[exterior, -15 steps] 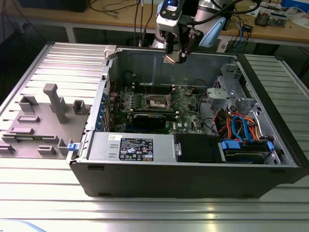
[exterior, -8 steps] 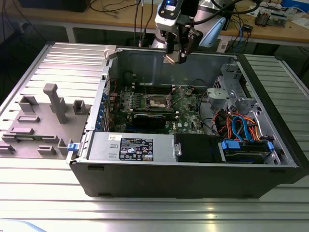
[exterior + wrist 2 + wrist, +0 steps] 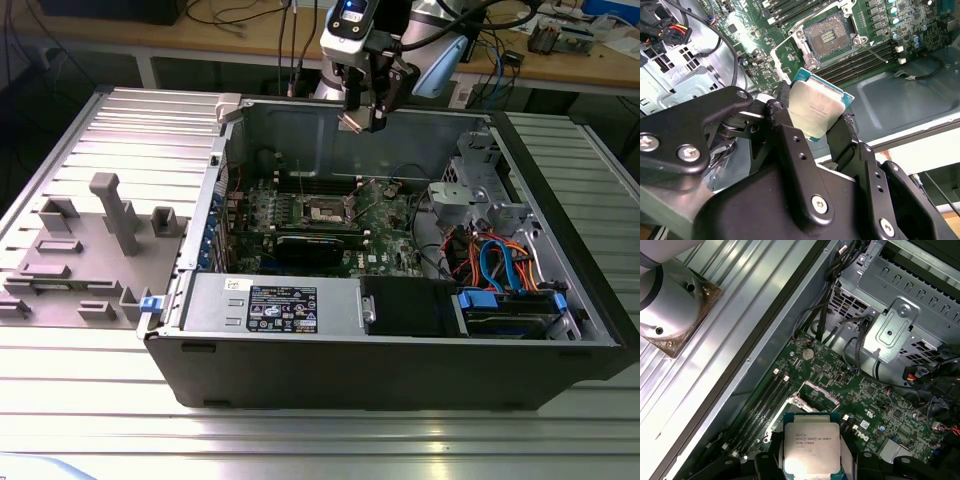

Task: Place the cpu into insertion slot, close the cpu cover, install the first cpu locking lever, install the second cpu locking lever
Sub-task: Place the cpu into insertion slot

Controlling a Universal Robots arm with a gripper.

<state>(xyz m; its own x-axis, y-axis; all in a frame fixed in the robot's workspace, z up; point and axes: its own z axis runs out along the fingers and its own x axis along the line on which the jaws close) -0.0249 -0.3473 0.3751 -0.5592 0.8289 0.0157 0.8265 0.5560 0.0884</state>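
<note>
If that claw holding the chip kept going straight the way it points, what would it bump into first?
Probably the motherboard, at or near the open socket, with the cpu in the gripper touching first; depth is hard to judge.

Above the insertion slot (image 3: 328, 212) the case stands open and nothing crosses the downward approach. The gripper (image 3: 365, 122), clamped on the cpu (image 3: 815, 110), hangs well above the slot, apart from the board. To the exterior view's right of the slot, a drive cage (image 3: 470, 185) and loose cables (image 3: 492, 262) stand tall. On the slot's near side in that view a black card (image 3: 315, 245) lies across. On its far side rises the case wall (image 3: 300, 130). Low memory slots (image 3: 860, 57) run beside it.
</note>
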